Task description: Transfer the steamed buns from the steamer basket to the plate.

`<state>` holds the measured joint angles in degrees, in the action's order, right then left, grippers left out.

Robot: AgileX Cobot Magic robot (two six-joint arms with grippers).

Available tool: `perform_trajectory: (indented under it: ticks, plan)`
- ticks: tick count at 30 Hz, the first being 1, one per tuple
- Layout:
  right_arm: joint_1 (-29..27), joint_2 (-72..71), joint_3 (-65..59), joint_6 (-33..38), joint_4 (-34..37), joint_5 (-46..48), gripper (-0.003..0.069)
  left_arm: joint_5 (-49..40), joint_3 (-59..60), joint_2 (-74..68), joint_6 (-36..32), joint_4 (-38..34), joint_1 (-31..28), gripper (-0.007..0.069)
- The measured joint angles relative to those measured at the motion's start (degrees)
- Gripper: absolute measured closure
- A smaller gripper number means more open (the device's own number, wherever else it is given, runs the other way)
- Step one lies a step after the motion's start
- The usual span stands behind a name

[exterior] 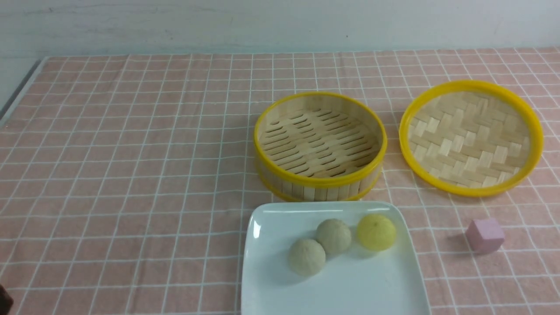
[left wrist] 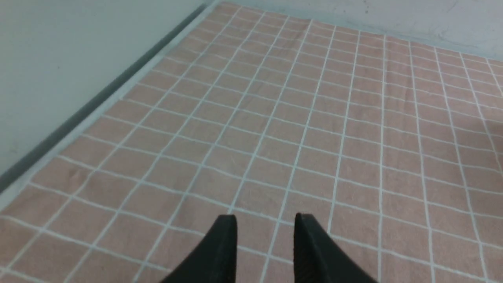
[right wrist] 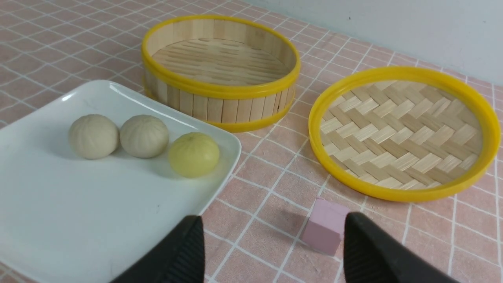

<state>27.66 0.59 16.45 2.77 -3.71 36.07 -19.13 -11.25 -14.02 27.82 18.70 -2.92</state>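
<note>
Task looks done: all three buns (exterior: 333,236) sit on the plate (exterior: 350,288), ahead of the right claw (right wrist: 274,220), toward the robot's left. The basket (exterior: 319,181) beyond is empty. Right claw is released wide. Left claw (left wrist: 265,220) is parted, empty, over bare table (left wrist: 275,118). Next: likely just pull back. Two beige buns touch, the yellow one just beside; all are round and faintly pleated.

Front view: plate (exterior: 350,288) near edge cut off at bottom; right wrist view clips it too. Of left gripper (left wrist: 265,220) & right gripper (right wrist: 274,224) only finger tips show, rest out of frame. Front view's bottom-left corner: dark bit (exterior: 4,299), can't ID.
</note>
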Motion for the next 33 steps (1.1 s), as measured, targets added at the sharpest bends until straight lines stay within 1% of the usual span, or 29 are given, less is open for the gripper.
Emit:
perform_trajectory:
  ticks: [3, 10, 13, 15, 16, 17, 18, 20, 21, 23, 25, 30, 33]
  plan:
    - [0.0, 0.0, 0.0, 0.0, 0.0, 0.0, 0.0186, 0.1, 2.8, 1.7, 0.0, -1.3, -0.1, 0.0385]
    - [0.0, 0.0, 0.0, 0.0, -0.1, 0.0, 0.0186, -0.1, 3.2, 1.9, -0.3, -1.4, -0.1, 0.0385]
    - [0.0, 0.0, 0.0, 0.0, 0.0, 0.0, 0.0186, -0.1, 3.3, 1.9, -4.3, -2.4, -0.1, 0.0385]
    - [0.0, 0.0, 0.0, 0.0, 0.0, 0.0, 0.0186, 0.5, 4.0, 1.9, -8.0, -4.5, -0.1, 0.0385]
    - [0.0, 0.0, 0.0, 0.0, 0.0, 0.0, 0.0186, 0.6, 4.2, 1.9, -8.5, -4.8, -0.1, 0.0385]
    - [0.0, 0.0, 0.0, 0.0, 0.0, 0.0, 0.0186, 1.5, 4.8, 1.9, -11.1, -6.7, -0.1, 0.0385]
    - [0.0, 0.0, 0.0, 0.0, 0.0, 0.0, 0.0186, 3.1, 6.4, 1.9, -15.6, -9.9, -0.1, 0.0385]
    - [0.0, 0.0, 0.0, 0.0, 0.0, 0.0, 0.0186, 6.7, 9.4, 1.9, -21.5, -15.9, -0.1, 0.0385]
    - [0.0, 0.0, 0.0, 0.0, 0.0, 0.0, 0.0186, 7.0, 9.9, 1.9, -21.9, -16.3, -0.1, 0.0385]
    - [0.0, 0.0, 0.0, 0.0, 0.0, 0.0, 0.0186, 10.1, 12.0, 1.9, -24.2, -19.7, -0.1, 0.0385]
    - [0.0, 0.0, 0.0, 0.0, 0.0, 0.0, 0.0187, 11.9, 12.8, 1.9, -24.7, -20.8, -0.1, 0.0385]
    - [0.0, 0.0, 0.0, 0.0, 0.0, 0.0, 0.0195, 12.6, 12.8, 2.0, -25.2, -21.0, -0.1, 0.0385]
    - [0.0, 0.0, 0.0, 0.0, 0.0, 0.0, 0.0203, 12.5, 12.8, 2.0, -25.4, -19.8, -0.1, 0.0385]
